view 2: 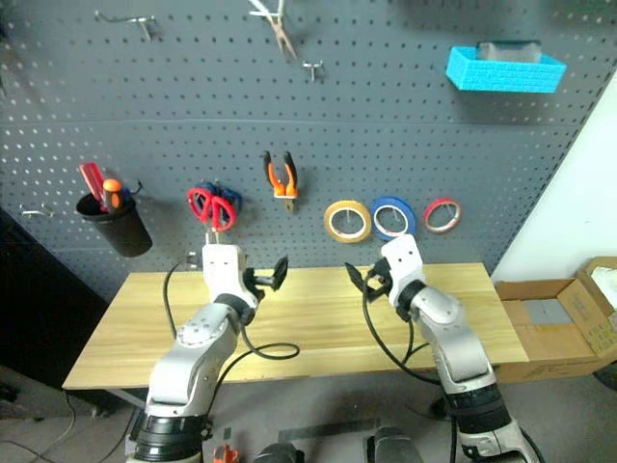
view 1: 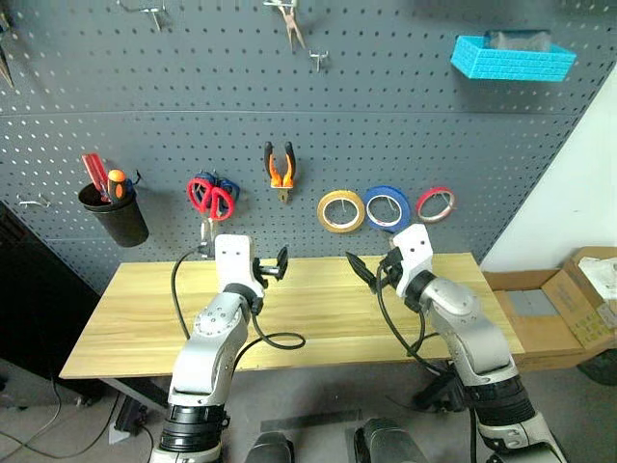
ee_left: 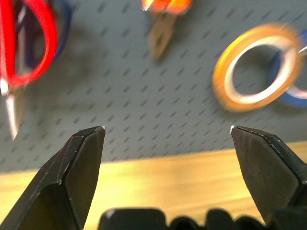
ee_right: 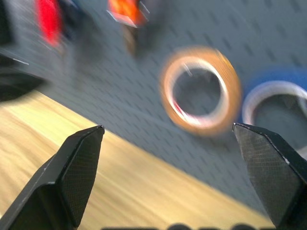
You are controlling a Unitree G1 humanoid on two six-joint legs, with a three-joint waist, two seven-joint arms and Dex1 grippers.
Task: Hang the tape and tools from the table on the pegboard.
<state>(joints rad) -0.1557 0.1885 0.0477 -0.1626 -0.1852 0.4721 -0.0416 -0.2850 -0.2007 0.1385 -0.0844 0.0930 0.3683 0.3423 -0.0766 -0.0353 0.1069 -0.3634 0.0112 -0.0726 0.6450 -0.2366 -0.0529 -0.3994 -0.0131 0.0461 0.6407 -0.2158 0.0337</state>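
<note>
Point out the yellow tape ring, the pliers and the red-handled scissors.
yellow tape ring (view 1: 341,211), left eye view, on its band.
pliers (view 1: 281,172), left eye view, on the orange handles.
red-handled scissors (view 1: 210,198), left eye view, on the red handle loops.

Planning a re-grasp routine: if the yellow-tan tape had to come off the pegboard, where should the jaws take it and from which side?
Probably the lower arc of the yellow-tan tape, approached from the front, one jaw through the wide centre hole and one below the rim. It hangs flat against the pegboard by its top, so the bottom is free. The blue tape ring sits close on its right, so avoid that side.
</note>
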